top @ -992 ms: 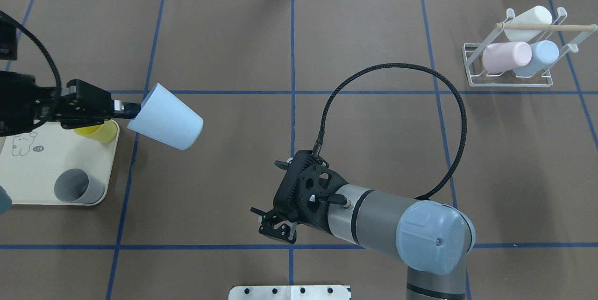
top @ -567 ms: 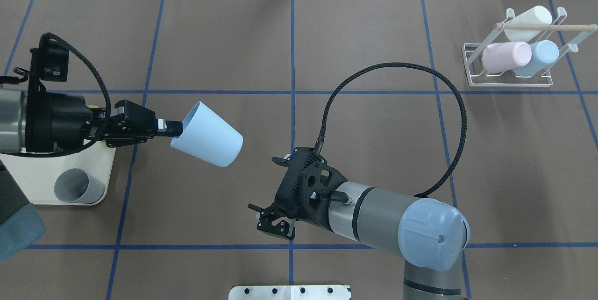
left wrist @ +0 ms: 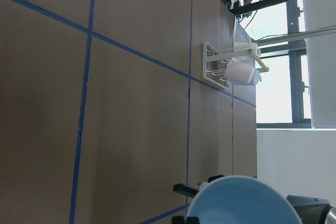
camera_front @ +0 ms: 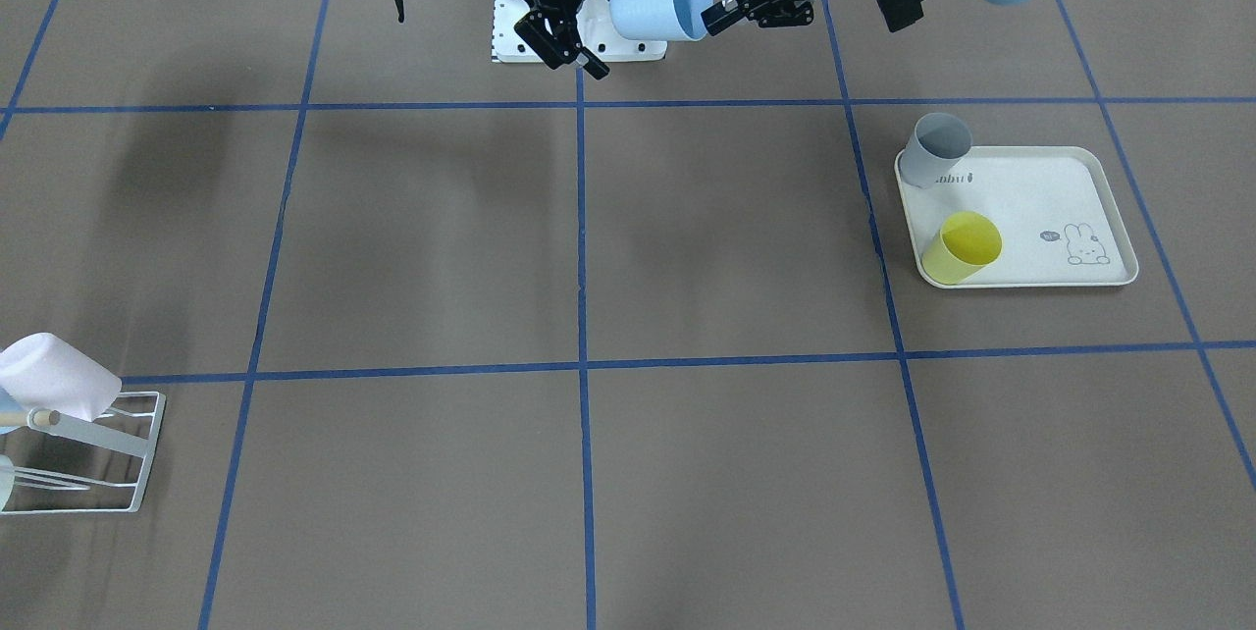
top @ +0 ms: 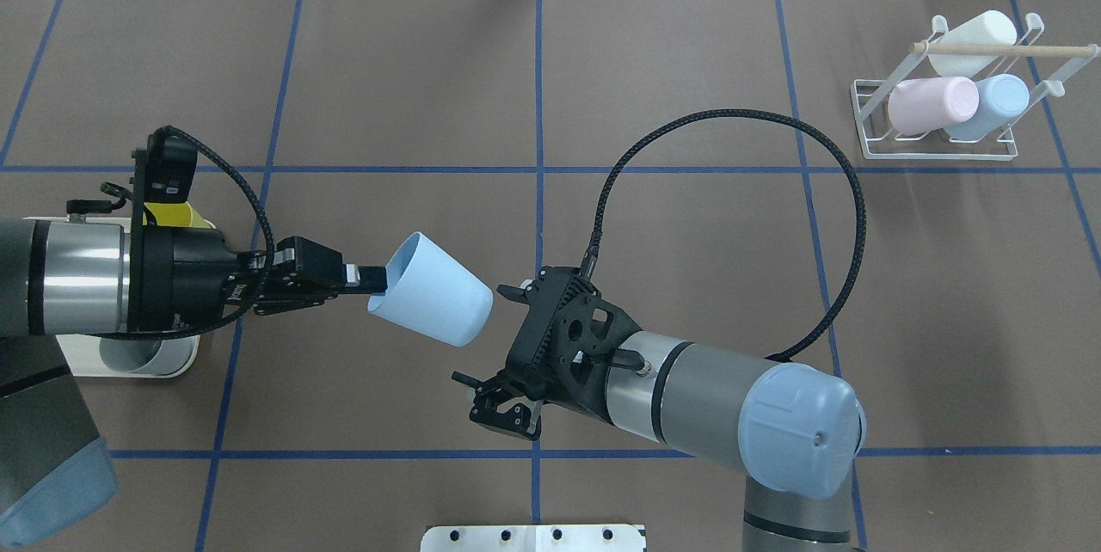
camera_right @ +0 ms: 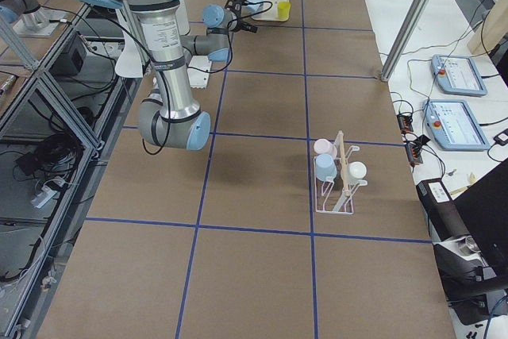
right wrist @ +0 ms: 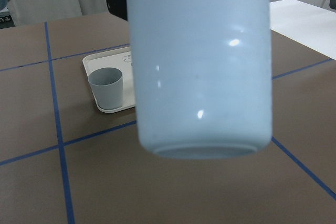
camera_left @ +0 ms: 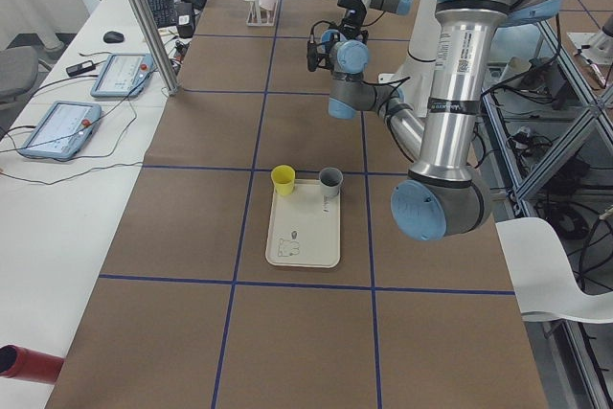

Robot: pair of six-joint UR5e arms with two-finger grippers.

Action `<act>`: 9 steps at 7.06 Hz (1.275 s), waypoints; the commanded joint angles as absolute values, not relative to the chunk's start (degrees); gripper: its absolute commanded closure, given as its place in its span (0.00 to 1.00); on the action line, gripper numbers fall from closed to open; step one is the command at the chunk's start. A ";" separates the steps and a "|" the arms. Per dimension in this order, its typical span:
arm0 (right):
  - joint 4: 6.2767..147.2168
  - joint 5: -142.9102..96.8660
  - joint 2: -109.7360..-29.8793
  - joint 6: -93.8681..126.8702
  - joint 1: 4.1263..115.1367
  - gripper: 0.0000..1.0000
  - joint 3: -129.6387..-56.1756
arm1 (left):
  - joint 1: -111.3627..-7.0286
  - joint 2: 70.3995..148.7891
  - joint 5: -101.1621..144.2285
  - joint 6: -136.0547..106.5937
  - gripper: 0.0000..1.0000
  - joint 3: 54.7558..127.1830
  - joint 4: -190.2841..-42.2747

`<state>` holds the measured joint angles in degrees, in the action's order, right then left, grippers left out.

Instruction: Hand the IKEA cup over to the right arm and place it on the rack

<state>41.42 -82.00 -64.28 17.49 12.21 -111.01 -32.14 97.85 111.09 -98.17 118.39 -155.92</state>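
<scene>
Left pincer (top: 377,279) clamps the pale blue cup (top: 434,301) by its rim, sideways above the counter (top: 387,62); right pincer (top: 490,346), spread wide, faces its base.

the right arm (top: 688,397) was seen as a silver-grey tube, ringed by a black band and capped with a pale blue joint cover (top: 800,436). a thick braided black cable (top: 826,165) was run from its perforated black wrist mount (top: 568,346). the right gripper (top: 492,352) was made in black, and white lettering was printed on its body. the left arm (top: 77,277) was finished in the same silver and black. a boxy black block (top: 168,174) was fixed at its wrist and joined by a second braided cable (top: 249,195). the left gripper (top: 378,279) was black as well.
</scene>
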 commanded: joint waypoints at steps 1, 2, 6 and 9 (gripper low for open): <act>41.31 -82.00 -64.16 17.49 12.22 0.00 -111.18 | -30.77 97.91 110.48 -98.17 1.00 117.95 -155.92; 41.40 -82.00 -63.73 17.58 12.22 0.00 -111.18 | -30.67 98.43 110.48 -98.09 1.00 116.99 -155.92; 41.31 -82.00 -63.72 17.49 12.48 0.00 -111.62 | -30.15 99.05 110.48 -98.09 1.00 115.75 -155.83; 41.40 -82.00 -63.81 17.40 12.83 0.01 -111.62 | -30.15 99.14 110.48 -98.00 1.00 115.40 -155.83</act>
<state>41.37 -81.96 -63.80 17.43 12.71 -111.58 -30.16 99.08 110.48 -98.01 115.45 -155.85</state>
